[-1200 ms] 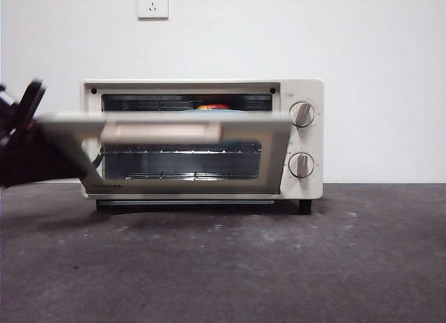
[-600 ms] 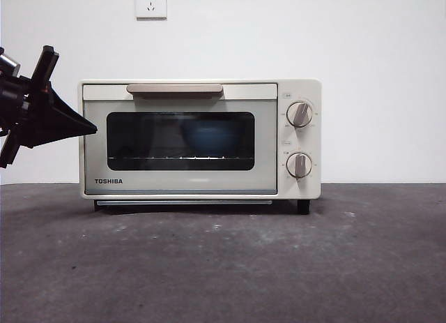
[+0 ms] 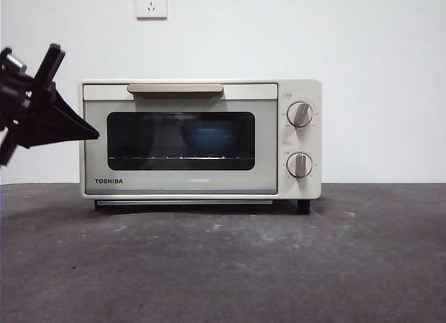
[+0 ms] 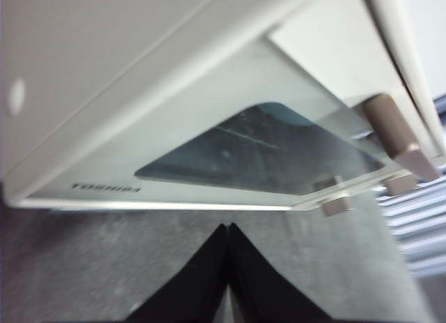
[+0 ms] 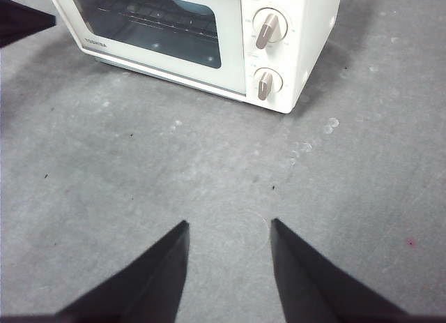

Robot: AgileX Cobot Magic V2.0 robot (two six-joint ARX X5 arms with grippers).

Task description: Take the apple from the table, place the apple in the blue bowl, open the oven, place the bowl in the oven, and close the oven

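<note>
The cream TOSHIBA oven [image 3: 201,138] stands on the dark table [image 3: 223,260] with its door closed. Through the dark glass the blue bowl [image 3: 209,137] shows dimly on the rack; the apple is hidden. My left gripper [image 3: 92,133] hovers just off the oven's left front edge, shut and empty, its tip [image 4: 227,229] close below the door's lower edge in the left wrist view. My right gripper [image 5: 228,232] hangs open over bare table, well in front of the oven [image 5: 209,30].
Two grey knobs [image 3: 300,114] sit on the oven's right panel. A white wall with a socket [image 3: 151,2] is behind. The left gripper's tip [image 5: 28,19] also shows in the right wrist view.
The oven door swung up from half open to fully closed. The left gripper rose at the left of the door and has since barely moved.
</note>
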